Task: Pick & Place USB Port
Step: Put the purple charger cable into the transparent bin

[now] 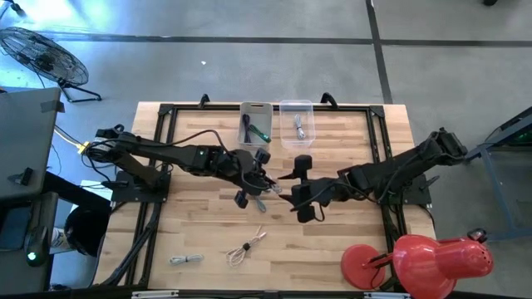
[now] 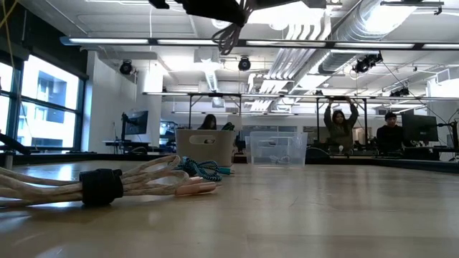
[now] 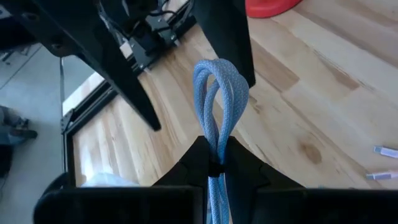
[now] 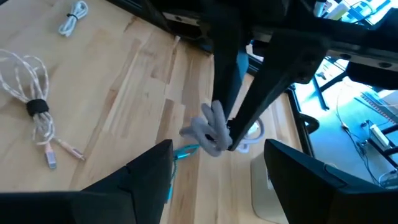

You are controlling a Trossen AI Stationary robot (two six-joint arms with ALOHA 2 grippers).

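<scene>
High view, wooden table [image 1: 349,249], grey floor [image 1: 249,50]

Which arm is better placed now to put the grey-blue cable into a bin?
The left. Its hand is already shut on the coiled cable, above the table near the two bins. The right hand is open and holds nothing.

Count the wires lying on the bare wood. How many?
3. A white cable near the front left, a beige bundled cable beside it, and a teal cable under the grippers. The left gripper holds another; bins may hide more.
</scene>
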